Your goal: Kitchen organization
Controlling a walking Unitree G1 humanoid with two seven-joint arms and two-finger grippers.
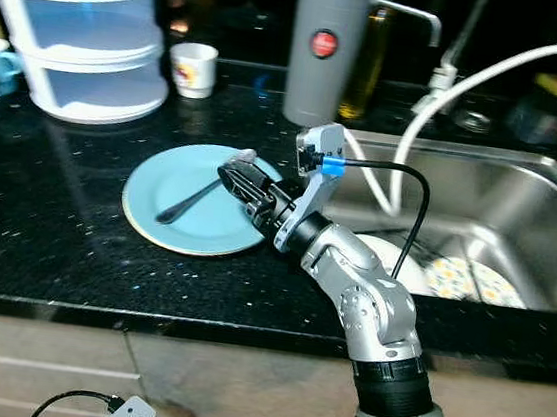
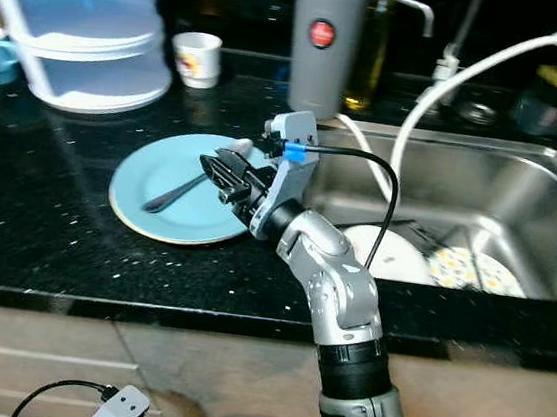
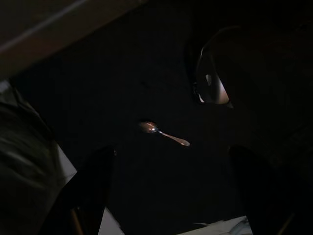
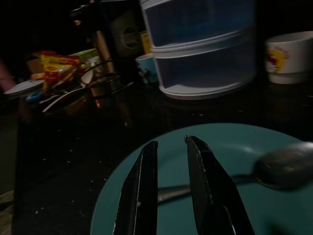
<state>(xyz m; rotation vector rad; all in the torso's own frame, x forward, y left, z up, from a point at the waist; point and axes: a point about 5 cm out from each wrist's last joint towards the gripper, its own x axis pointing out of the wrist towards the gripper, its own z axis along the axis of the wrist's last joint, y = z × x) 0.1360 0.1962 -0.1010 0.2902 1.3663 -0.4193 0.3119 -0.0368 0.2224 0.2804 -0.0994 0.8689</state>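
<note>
A teal plate (image 1: pixel 159 195) lies on the black counter with a metal spoon (image 1: pixel 183 203) across it. My right gripper (image 1: pixel 230 173) reaches in from the sink side and hovers low over the spoon's neck, near the bowl. In the right wrist view its two black fingers (image 4: pixel 146 186) stand a little apart, and the spoon's handle (image 4: pixel 168 193) crosses underneath them, with the bowl (image 4: pixel 286 166) off to one side. The spoon looks flat on the plate. The left arm is moving in the dark, its gripper (image 3: pixel 171 196) with fingers wide apart.
A steel sink (image 1: pixel 446 152) to the right holds patterned plates (image 1: pixel 471 281) and a white hose (image 1: pixel 474 85). Behind the plate stand a grey jug (image 1: pixel 327 48), a white cup (image 1: pixel 192 68) and a plastic drawer unit (image 1: pixel 87 36). The counter's front edge runs close below the plate.
</note>
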